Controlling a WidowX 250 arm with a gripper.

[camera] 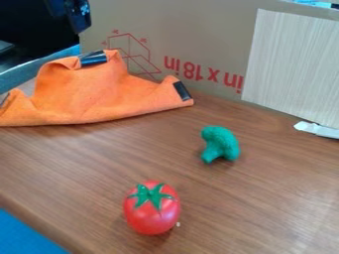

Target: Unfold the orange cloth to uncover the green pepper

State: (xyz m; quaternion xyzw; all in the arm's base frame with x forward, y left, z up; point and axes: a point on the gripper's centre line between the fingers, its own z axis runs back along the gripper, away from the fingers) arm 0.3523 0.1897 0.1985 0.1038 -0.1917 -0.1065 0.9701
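An orange cloth point(99, 96) stands crumpled in a peaked heap at the left, with dark patches at its top and right end. Right of the centre, a green toy broccoli point(220, 144) rests on the brown wooden table point(86, 168). Nearer the front, a red toy tomato point(152, 211) sits with its green leafy top up, apart from the broccoli. A black part of the robot arm point(78, 15) is at the upper left, above and behind the cloth, touching none of these things.
A cardboard panel point(198, 30) with red print stands along the back. A pale wood-grain board point(295, 64) leans at the right, with a white object point(317, 130) at its foot. Blue material point(27, 235) lies beyond the table's front left edge.
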